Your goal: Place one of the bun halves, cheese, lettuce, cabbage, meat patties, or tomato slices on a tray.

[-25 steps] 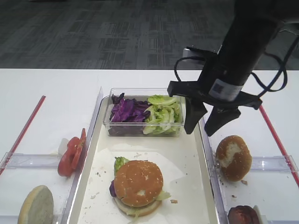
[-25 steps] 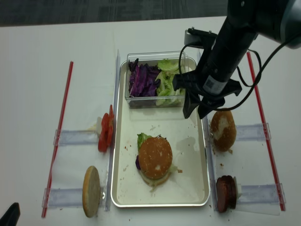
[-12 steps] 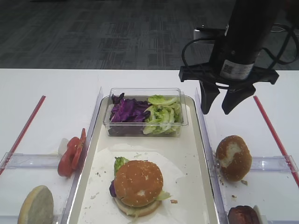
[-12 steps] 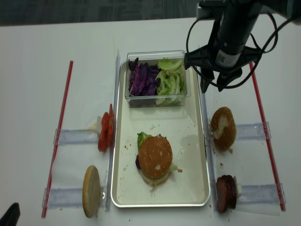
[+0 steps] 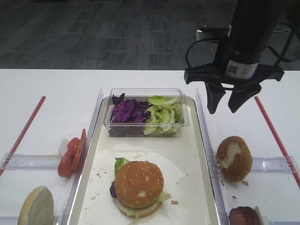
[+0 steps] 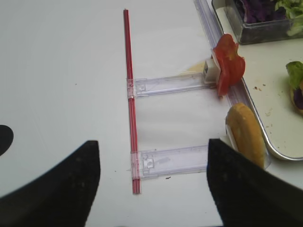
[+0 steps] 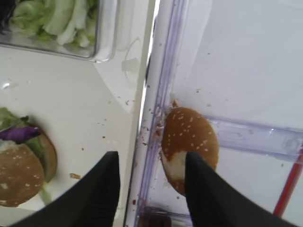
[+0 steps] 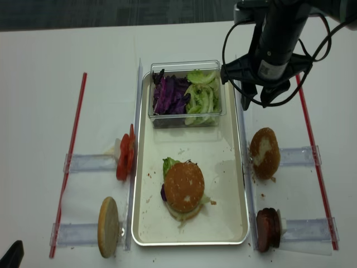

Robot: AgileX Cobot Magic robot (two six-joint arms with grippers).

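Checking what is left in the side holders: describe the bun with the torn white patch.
The bun with the torn white patch is round, golden-brown and seeded, with a pale ragged area where crust is missing. It stands tilted on edge against a clear plastic holder, on the white table just right of the tray. Crumbs lie around it. The right pincer hangs open above it, not touching.

parted hand (image 7: 149, 189) fingers hang empty above a torn bun (image 7: 189, 146) beside the tray (image 7: 94, 109).

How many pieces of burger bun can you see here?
4 visible: a speckled bun top and its base on the tray, a pale half standing left, a torn-patch one right. Others may be hidden.
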